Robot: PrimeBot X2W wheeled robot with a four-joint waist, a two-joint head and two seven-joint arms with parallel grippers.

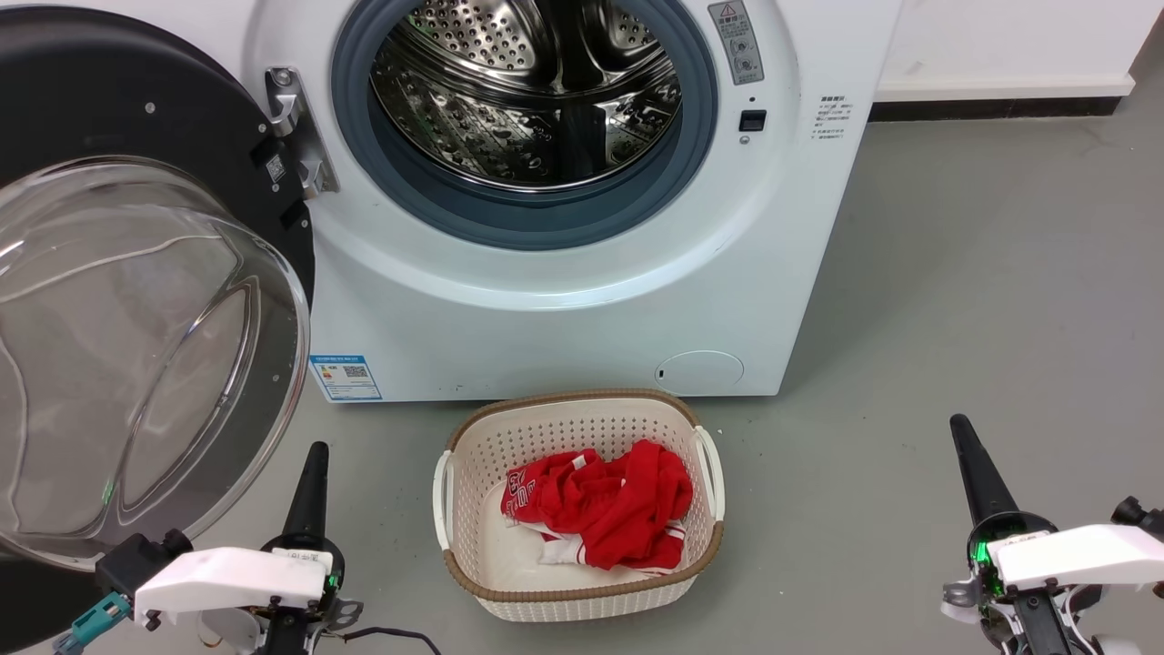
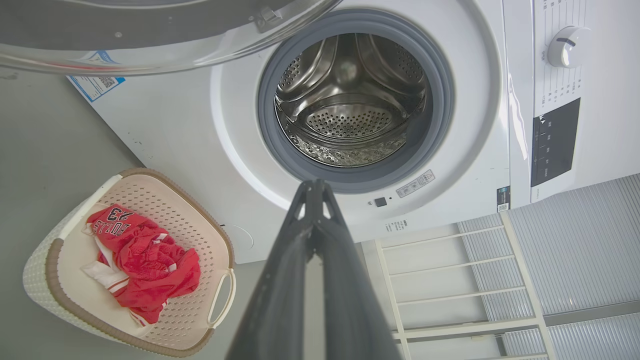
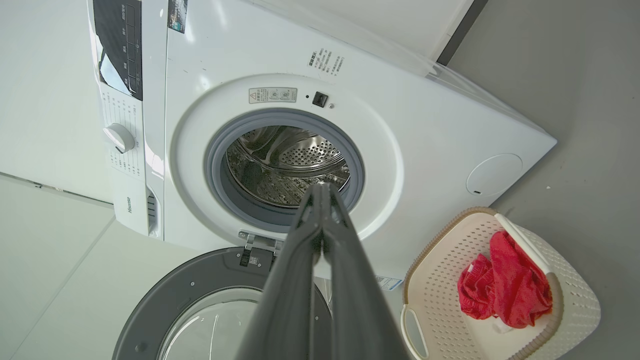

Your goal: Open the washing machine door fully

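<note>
The washing machine door (image 1: pixel 136 118) is a black disc with a bulging clear glass bowl, swung wide out to the left on its hinge (image 1: pixel 296 127). Its rim crosses the top of the left wrist view (image 2: pixel 150 45) and the bottom of the right wrist view (image 3: pixel 165 295). The steel drum opening (image 1: pixel 527 91) with its grey rubber ring is uncovered. My left gripper (image 1: pixel 314 455) is shut and empty at the lower left, just off the glass bowl's lower edge. My right gripper (image 1: pixel 962 428) is shut and empty at the lower right, away from the machine.
A white woven basket (image 1: pixel 700 428) with red and white clothing (image 1: pixel 600 500) stands on the grey floor in front of the machine. A white metal rack (image 2: pixel 450 280) shows beside the machine in the left wrist view. Open floor lies to the right.
</note>
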